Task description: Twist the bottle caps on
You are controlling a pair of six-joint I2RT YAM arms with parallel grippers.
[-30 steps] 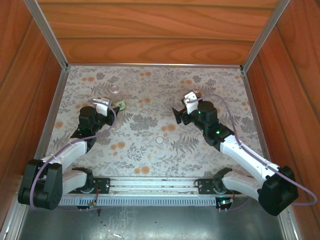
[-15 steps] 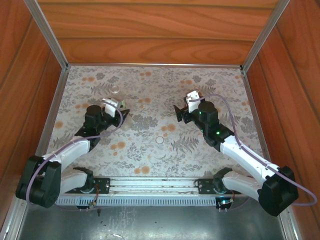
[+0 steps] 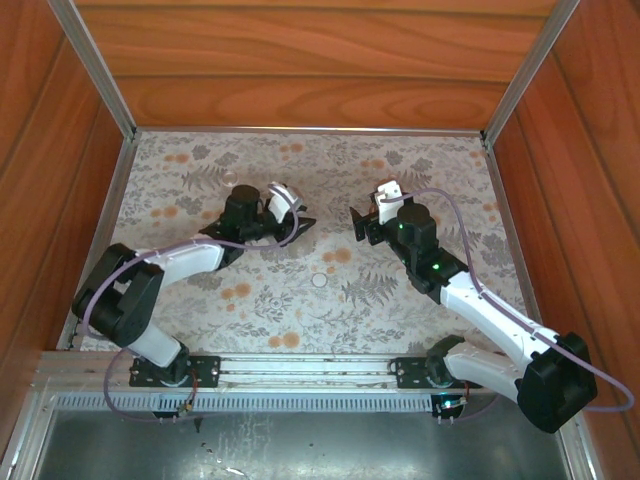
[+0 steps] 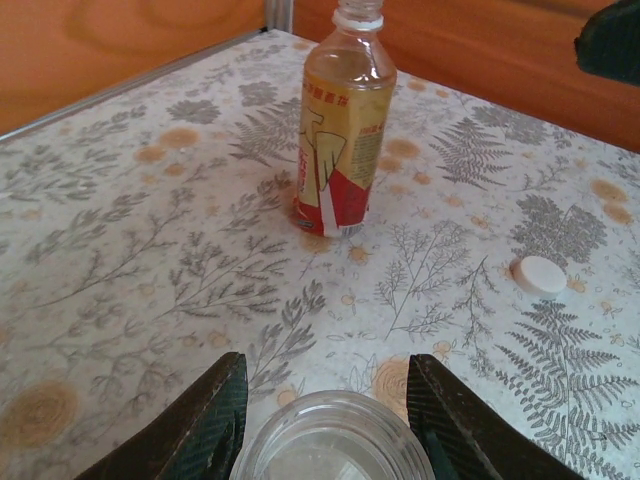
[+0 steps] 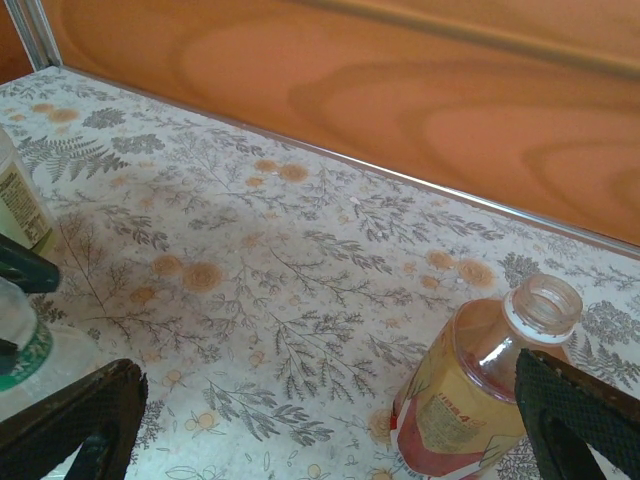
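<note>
- We find left gripper (image 3: 298, 226) clamped on a clear bottle (image 4: 335, 445), right gripper (image 3: 358, 228) wide open, empty
- Cap (image 4: 538, 275) lies on the mat (image 4: 150, 250) near the amber bottle (image 4: 340, 130)
- Risk: held bottle could topple the amber one

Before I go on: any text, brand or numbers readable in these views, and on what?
No text reads clearly.
Amber bottle, red and yellow label: small print, too blurred to read in either wrist view.
Green-labelled bottle at the right wrist view's left edge: print too small to read.
White cap on the mat: no marking visible.
</note>
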